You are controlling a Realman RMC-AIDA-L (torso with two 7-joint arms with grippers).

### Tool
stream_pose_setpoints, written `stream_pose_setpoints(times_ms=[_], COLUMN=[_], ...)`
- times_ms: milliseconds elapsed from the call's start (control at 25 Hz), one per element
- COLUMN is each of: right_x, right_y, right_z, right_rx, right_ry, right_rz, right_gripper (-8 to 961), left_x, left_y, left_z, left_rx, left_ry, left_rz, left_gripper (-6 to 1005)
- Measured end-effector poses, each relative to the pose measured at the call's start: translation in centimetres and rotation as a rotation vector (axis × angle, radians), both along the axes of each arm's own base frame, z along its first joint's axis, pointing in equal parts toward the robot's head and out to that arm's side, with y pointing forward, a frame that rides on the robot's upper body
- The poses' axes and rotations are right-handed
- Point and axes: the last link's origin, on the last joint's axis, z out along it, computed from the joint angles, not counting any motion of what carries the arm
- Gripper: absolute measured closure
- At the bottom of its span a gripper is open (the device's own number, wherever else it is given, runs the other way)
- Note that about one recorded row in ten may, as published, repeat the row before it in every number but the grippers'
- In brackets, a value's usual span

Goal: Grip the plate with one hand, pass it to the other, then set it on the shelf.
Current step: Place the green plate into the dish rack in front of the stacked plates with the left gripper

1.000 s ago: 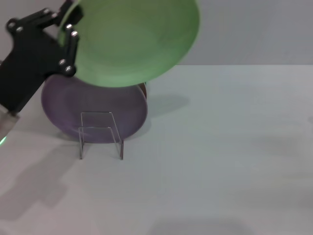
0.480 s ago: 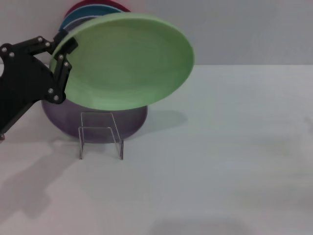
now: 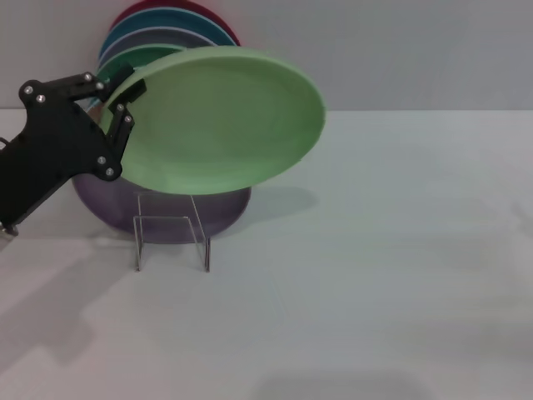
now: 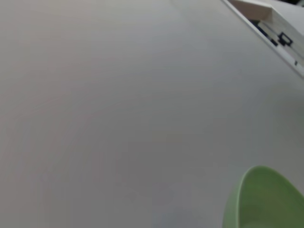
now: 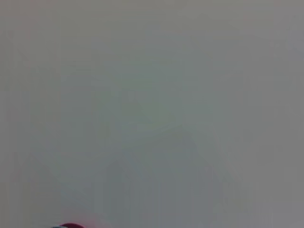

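Note:
The light pastel-green plate hangs tilted in the air above the wire shelf. My left gripper, black, is shut on the plate's left rim and holds it. The plate's edge also shows in the left wrist view. The plate covers part of the lilac plate that stands in the shelf. My right gripper is out of view in every frame.
Several more plates stand upright behind the held one: a darker green plate, a blue one and a red one show above it. The white table stretches to the right and front of the shelf.
My left gripper has lowered the light green plate toward the shelf and tipped it flatter. The stack of plates behind it has come into view.

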Motion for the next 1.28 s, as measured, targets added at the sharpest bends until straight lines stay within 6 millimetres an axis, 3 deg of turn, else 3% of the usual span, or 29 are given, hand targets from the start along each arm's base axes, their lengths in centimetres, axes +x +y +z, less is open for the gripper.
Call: stream_pose_setpoints(times_ms=[520, 1280], right_x=[-0.2, -0.8], right_y=[-0.2, 0.2], right_z=[-0.1, 0.0], right_rx=[-0.001, 0.0], right_ry=[-0.008, 0.001], right_rz=[0.018, 0.053], right_gripper=[138, 139], left_x=[-1.5, -3.3], left_y=[0.3, 0.2], left_z=[0.4, -1.0], left_rx=[0.008, 0.014], left_ry=[0.044, 0.021], left_rz=[0.06, 0.212], left_gripper=[904, 895])
